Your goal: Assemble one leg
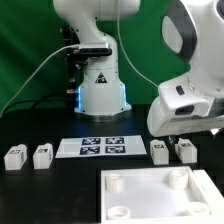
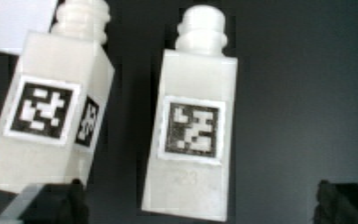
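The two-finger gripper hangs with its dark fingers spread wide and holding nothing, over a small white plastic leg block with a peg end and a square marker tag. A second leg lies just beside it. One finger seems lined up over this neighbour, so lowering from here could strike or shove it. The exterior view shows four legs: these two at its right, and a third leg and fourth leg at its left. There is also one large white tray-like piece and one flat white marker board.
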Robot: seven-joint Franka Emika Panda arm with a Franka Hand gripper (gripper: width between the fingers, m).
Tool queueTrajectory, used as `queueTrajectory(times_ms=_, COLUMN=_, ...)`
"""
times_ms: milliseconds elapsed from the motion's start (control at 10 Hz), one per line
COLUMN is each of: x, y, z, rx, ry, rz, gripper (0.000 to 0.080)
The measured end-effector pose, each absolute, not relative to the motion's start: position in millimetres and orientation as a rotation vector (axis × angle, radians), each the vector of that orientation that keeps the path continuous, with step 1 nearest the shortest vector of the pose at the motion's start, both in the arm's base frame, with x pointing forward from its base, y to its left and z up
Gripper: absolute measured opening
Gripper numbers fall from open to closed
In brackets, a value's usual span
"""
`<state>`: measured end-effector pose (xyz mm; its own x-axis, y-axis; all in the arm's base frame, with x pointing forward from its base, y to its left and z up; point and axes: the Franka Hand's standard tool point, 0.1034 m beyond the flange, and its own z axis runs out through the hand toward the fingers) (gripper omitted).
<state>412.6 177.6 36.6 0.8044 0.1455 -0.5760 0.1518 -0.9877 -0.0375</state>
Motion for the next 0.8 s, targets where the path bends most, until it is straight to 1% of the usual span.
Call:
queueTrajectory(times_ms=100, x=408.0, y=176.1, z=34.7, rx=2.926, ry=0.286, rz=-1.073, gripper=0.0649)
queueTrajectory(times_ms=200, x=412.2, y=175.7, z=29.3, rx=2.897, ry=0.311, rz=-1.164, gripper=0.0649)
queueTrajectory(times_ms=300, x=416.1, y=177.6, z=27.1, rx=2.898, ry=0.303, rz=-1.166, gripper=0.0649)
queueTrajectory(times_ms=600, x=415.2, y=177.7, z=26.8, rx=2.898, ry=0.305, rz=-1.166, gripper=0.0649)
queueTrajectory(times_ms=800, x=408.5, y=178.6, z=27.5, rx=2.871, ry=0.292, rz=-1.199, gripper=0.0649)
